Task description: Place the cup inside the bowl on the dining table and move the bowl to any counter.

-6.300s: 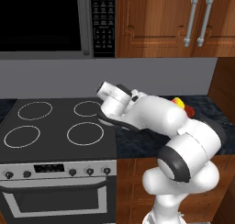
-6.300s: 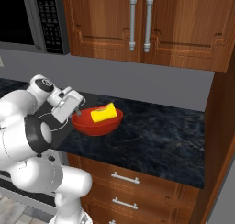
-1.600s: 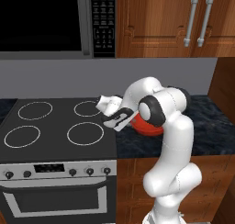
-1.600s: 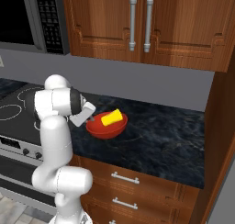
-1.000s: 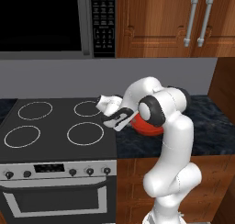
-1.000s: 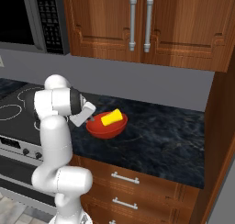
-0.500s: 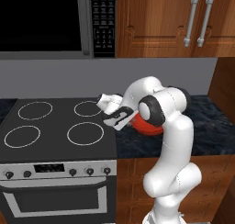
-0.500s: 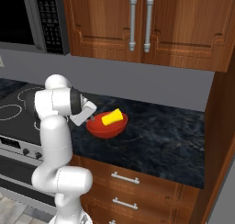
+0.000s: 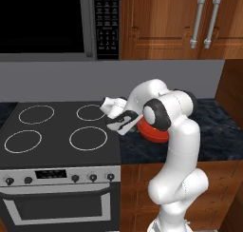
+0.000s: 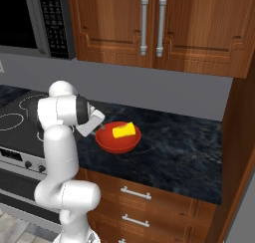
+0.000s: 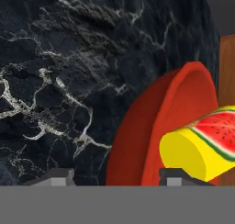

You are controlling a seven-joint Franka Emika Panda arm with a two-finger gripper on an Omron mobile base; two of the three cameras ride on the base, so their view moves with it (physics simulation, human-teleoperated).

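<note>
I'm looking at the counter [image 10: 189, 147], black stone with pale veining, over reddish wood drawers. On it sits the bowl [image 10: 117, 140], wide and red, resting flat on the stone. In the hand view the bowl [image 11: 165, 122] lies just ahead of the gripper [image 11: 114, 175], its rim between the two tips, with bare veined counter [image 11: 59, 81] on the tips' other side and beyond. From the left base view the bowl [image 9: 153, 132] sits right beside the gripper [image 9: 124, 124], on the side away from the stove [image 9: 52, 136] that adjoins the counter [image 9: 213, 131].
</note>
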